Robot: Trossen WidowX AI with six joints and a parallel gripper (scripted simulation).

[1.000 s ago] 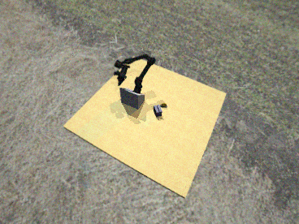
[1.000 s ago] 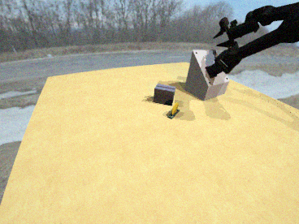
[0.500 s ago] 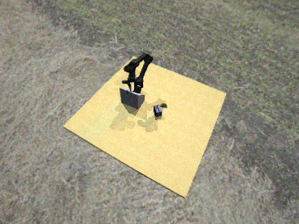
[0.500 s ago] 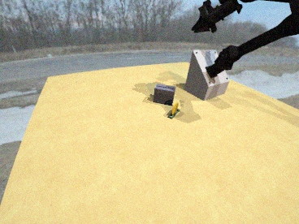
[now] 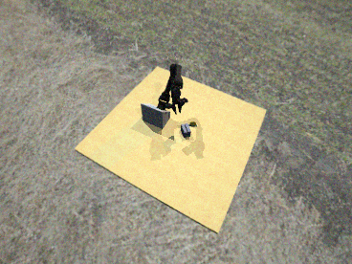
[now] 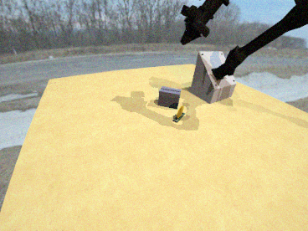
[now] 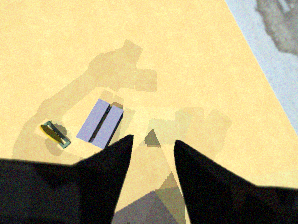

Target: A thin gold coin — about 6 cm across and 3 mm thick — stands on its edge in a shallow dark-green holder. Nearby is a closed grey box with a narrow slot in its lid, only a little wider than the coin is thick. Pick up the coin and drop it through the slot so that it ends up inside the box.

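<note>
The thin gold coin (image 6: 181,111) (image 7: 50,133) stands on edge in the dark-green holder (image 6: 176,120) (image 7: 65,143) (image 5: 192,124). The grey box (image 5: 186,129) (image 6: 169,98) (image 7: 89,131) stands beside the holder, closed, with a dark narrow slot along its lid in the wrist view. My gripper (image 5: 177,111) (image 6: 183,42) (image 7: 153,142) is partly open, with nothing between its fingers. It hangs high above the table, off to the side of the box; in the wrist view the box and the coin lie left of the fingertips.
A larger grey block with a sloping top (image 5: 153,116) (image 6: 202,79) (image 7: 150,206) stands near the arm, at the bottom of the wrist view and beyond the small box in the exterior view. Shadows of the arm fall around the box and holder on the yellow table top (image 5: 206,191) (image 6: 125,180) (image 7: 200,65).
</note>
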